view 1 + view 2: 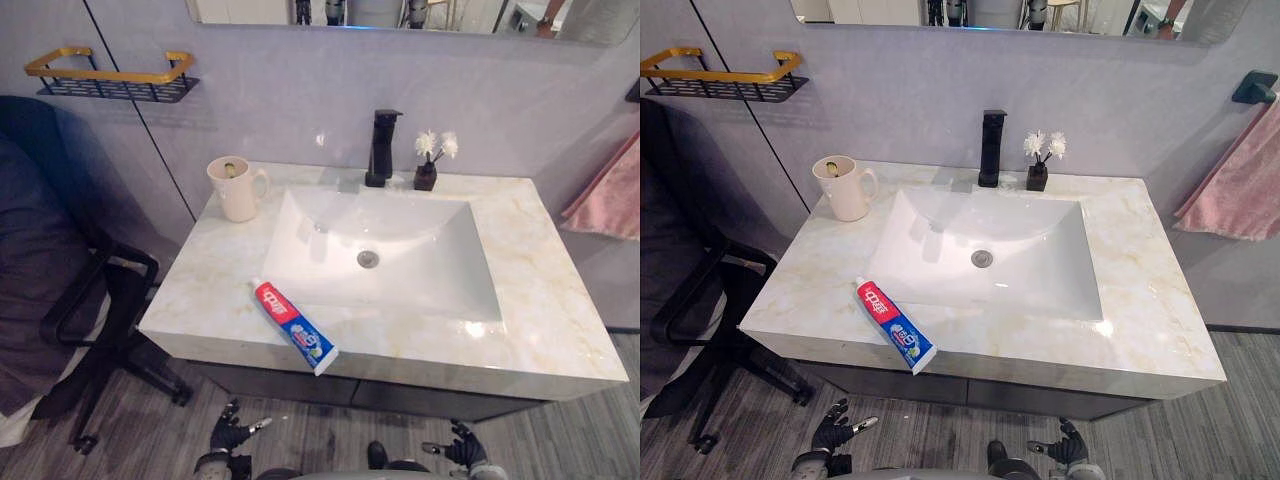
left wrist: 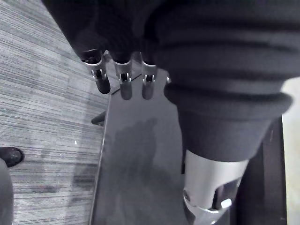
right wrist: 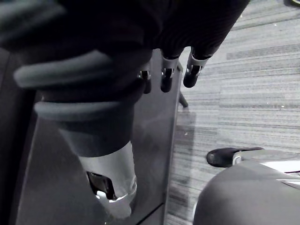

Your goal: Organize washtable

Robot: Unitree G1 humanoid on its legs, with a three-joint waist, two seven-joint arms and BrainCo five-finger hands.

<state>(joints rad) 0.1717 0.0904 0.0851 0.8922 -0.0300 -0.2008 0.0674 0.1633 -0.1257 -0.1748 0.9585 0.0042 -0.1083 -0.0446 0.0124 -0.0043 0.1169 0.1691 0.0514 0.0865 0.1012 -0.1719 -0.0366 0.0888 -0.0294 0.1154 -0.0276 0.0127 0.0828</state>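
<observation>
Left hand (image 1: pixel 230 437) and right hand (image 1: pixel 463 448) hang open and empty below the front edge of the pale marble counter (image 1: pixel 560 330). A red-and-blue toothpaste tube (image 1: pixel 295 327) lies at that edge; a cream ceramic mug (image 1: pixel 236 190) stands at the back-left corner.

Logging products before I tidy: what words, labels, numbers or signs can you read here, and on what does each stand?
Print on the red, white and blue toothpaste tube lying at the front edge of the pale marble counter: 中华 on the red band, the rest too small to read.
No text shows on the cream ceramic mug, the black tap or the small dark vase of white flowers.
</observation>
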